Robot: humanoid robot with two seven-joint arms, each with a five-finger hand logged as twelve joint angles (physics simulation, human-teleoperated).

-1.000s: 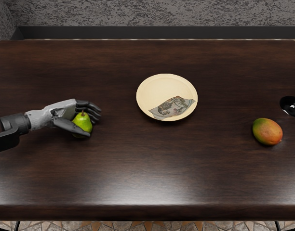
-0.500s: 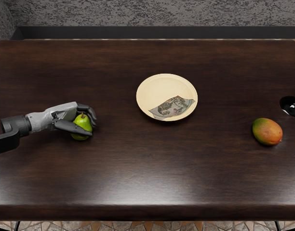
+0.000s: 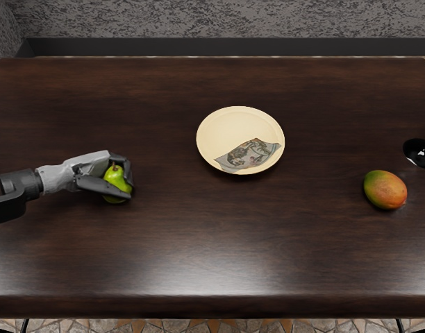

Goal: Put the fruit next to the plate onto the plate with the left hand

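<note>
At the far left edge of the dark wooden tabletop [image 3: 198, 263], the left arm [image 3: 18, 189] is reaching in low over the wood, its grey forearm leading to the left robot hand [image 3: 98, 177]. That robot hand is gripping a green pear [image 3: 117, 180]: the dark fingers [image 3: 124, 166] are curling over the fruit's top and far side, while the thumb [image 3: 101, 186] is pressing along its near side. The pear is standing roughly upright in the grasp, its small stem pointing up. It is sitting very low, at or just above the wood; whether it is touching the surface cannot be told. It is being held well apart from the plate, out to that plate's left and a little nearer the front edge.

Near the middle of the tabletop, a round cream plate [image 3: 219, 125] is resting flat, and a grey patterned patch [image 3: 247, 153] is showing on its right front part.

Farther right, a red, orange and green mango [image 3: 385, 189] is lying on its side on the wood, well apart from the plate. Beyond it, at the right edge, a small black-and-white part of the right robot hand [image 3: 421, 151] is poking into view. Too little of it is showing to tell whether it is open or closed.
</note>
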